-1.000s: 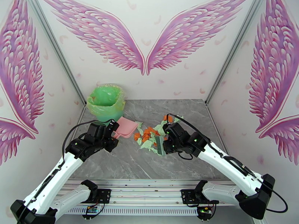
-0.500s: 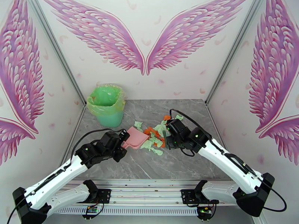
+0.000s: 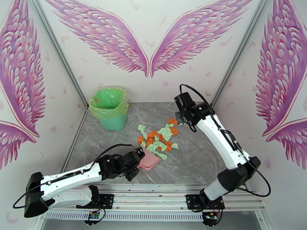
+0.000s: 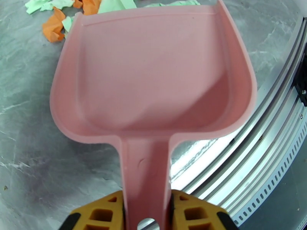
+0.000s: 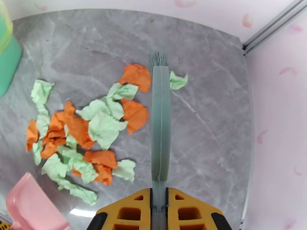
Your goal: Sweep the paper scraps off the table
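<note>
Pink dustpan (image 4: 153, 73) sits clamped by its handle in our left fingers (image 4: 115, 207); our right fingers (image 5: 142, 206) grip a brush (image 5: 160, 123) beside paper scraps (image 5: 99, 127) on the worktop (image 5: 211, 131).

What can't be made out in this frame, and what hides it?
- Left wrist view: the pink dustpan's handle end, cut off by the bottom edge at the left hand.
- Right wrist view: whether the brush's bristles touch the table; the brush's own back hides them.
- Right wrist view: most of the bin, cut off by the left edge.
- Top view: the count of paper scraps; they overlap in a heap.
</note>
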Controlling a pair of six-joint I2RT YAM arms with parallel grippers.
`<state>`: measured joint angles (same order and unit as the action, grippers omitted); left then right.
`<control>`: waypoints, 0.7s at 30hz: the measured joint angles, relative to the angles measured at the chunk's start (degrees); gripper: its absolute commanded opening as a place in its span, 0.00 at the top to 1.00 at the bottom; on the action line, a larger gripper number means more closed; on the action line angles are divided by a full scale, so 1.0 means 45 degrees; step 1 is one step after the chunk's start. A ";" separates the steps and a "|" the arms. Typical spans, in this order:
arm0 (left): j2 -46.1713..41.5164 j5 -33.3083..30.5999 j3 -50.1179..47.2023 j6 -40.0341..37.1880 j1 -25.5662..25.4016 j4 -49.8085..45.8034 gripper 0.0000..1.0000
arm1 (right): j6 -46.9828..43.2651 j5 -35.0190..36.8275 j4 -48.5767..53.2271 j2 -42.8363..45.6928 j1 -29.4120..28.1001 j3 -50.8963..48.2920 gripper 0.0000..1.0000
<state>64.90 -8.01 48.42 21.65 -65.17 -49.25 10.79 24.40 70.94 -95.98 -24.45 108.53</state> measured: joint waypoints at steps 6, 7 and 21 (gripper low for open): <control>0.0670 -0.0141 -0.0019 0.0559 -0.0665 0.0024 1.00 | -0.1438 0.1360 0.0437 -0.3687 0.0724 0.3492 1.00; 0.0869 -0.0175 -0.0019 0.0597 -0.0685 0.0019 1.00 | -0.1700 0.1647 0.0471 -0.4197 0.0782 0.3949 1.00; 0.2584 -0.0301 -0.0019 0.0661 -0.0865 0.0068 1.00 | -0.4571 0.3920 0.0146 -0.8140 0.0971 0.5697 1.00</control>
<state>76.53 -9.37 48.34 24.62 -69.06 -48.95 -9.78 42.04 71.59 -132.62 -20.08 134.17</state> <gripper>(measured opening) 0.284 0.129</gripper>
